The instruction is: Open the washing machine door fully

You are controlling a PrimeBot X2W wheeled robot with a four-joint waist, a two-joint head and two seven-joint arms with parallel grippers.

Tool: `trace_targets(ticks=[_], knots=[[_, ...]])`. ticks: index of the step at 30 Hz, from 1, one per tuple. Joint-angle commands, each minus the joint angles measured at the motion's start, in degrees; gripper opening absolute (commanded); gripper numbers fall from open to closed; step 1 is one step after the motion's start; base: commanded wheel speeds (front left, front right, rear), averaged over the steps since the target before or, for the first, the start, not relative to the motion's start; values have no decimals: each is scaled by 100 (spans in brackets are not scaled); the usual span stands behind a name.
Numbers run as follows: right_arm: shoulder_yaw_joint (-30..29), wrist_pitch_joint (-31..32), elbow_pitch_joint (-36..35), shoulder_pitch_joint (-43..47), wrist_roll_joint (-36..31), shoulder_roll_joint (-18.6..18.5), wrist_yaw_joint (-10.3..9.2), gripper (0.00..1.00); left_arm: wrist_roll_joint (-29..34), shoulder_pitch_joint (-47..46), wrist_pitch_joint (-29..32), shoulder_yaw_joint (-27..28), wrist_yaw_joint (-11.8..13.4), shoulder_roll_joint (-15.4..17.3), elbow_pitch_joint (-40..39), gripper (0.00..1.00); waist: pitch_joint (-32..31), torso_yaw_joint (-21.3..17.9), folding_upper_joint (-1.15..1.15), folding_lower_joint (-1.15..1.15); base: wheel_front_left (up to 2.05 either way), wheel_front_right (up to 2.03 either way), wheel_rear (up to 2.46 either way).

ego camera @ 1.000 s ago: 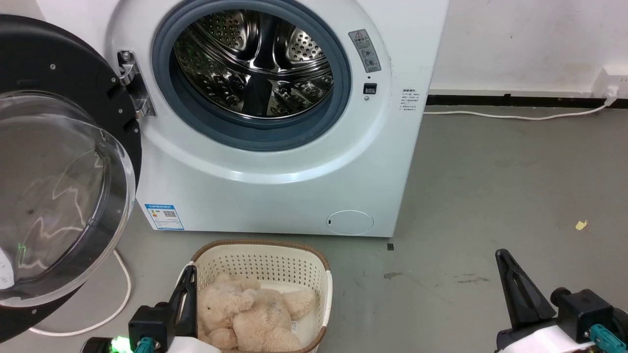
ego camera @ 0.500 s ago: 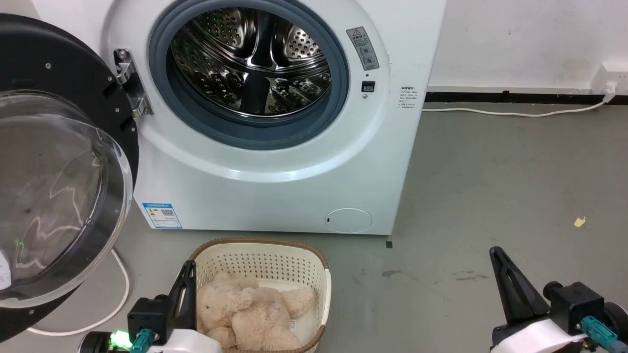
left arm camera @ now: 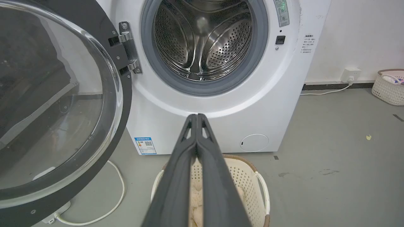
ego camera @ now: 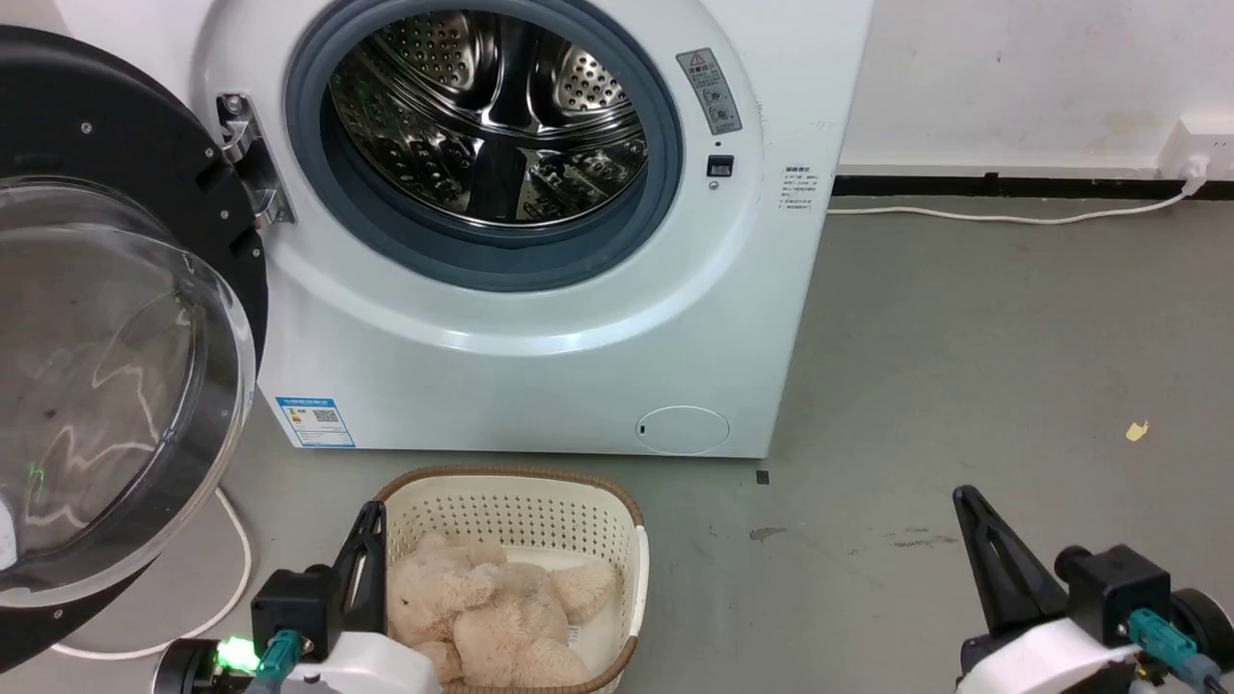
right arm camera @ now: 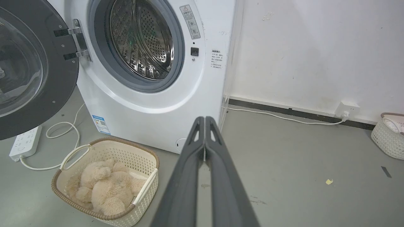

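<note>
Head view: door hangs off hinge on the left edge of washer, swung wide, inner face toward the robot. Low down, left gripper has its fingers pressed together and holds nothing. The door is up and to its left, apart, no contact. Basket is just right of its fingers, teddy inside. Over at the right, right gripper is likewise closed and empty above floor. The door is well apart from it, with the whole washer front between.

Left wrist view: fingers together, tips pointing at the washer's lower front, below drum. The door sits left of the tips, inner face turned this way. Its black rim is the part nearest the tips, and the hinge is up-left of them. The basket is directly under the fingers.

Right wrist view: fingers together, nothing in them, tips aimed at the washer's right corner. The door is far left of the tips, past the drum opening.

Judgement: left arm is nearer by a clear margin. Hinge axis is vertical, so any remaining travel is a sweep left and back, away from the drum. Door looks near its end stop; can't tell if swing is left. If so, left gripper goes up-left and pushes on the rim.
</note>
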Motion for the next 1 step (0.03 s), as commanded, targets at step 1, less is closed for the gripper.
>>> trace_targets(ticks=[1], knots=[[21,26,12,-114,-30,17,-4,0,40,-95,40,40,-25,-27,-20,0,4,-3,0,0,0,0,0]])
